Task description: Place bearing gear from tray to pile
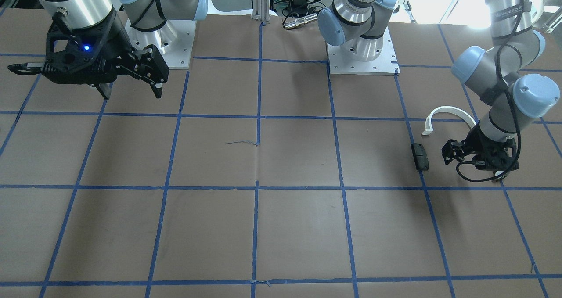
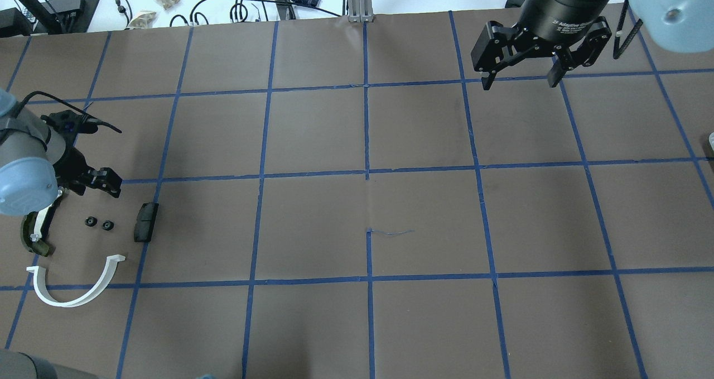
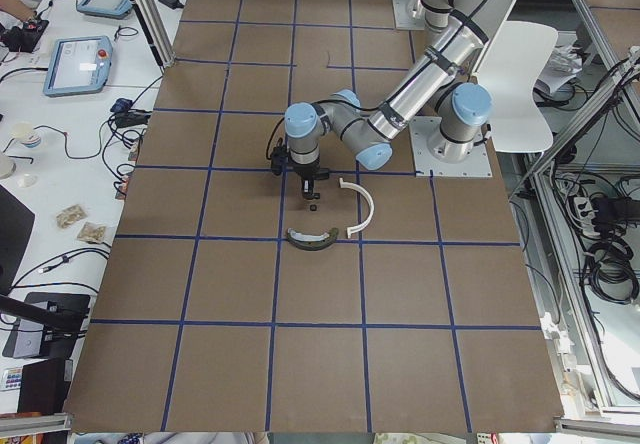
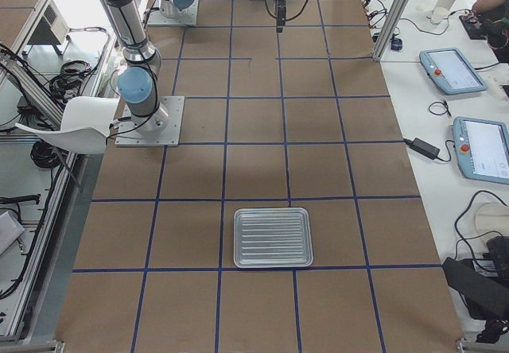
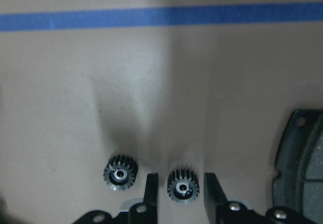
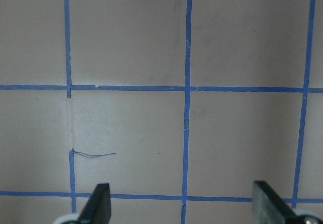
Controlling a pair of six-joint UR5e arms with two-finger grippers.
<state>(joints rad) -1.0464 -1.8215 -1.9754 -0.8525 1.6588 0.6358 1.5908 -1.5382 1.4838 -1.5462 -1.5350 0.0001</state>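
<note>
Two small black bearing gears [image 5: 183,186] [image 5: 120,173] lie on the table; they also show in the overhead view [image 2: 107,225] [image 2: 91,221]. My left gripper [image 5: 180,178] is low over them, open, with its fingers on either side of the right-hand gear and small gaps showing. Around them is the pile: a white half-ring arc [image 2: 78,291], a black block [image 2: 146,221] and a dark olive curved piece [image 2: 33,239]. The silver tray [image 4: 273,237] looks empty. My right gripper [image 2: 519,80] is wide open, empty and held high.
The brown table [image 2: 368,200] carries a blue tape grid. The tray sits at the table end on my right, far from the pile. Cables and small items [image 2: 245,5] lie beyond the far edge. Tablets [image 3: 80,64] rest on a side bench.
</note>
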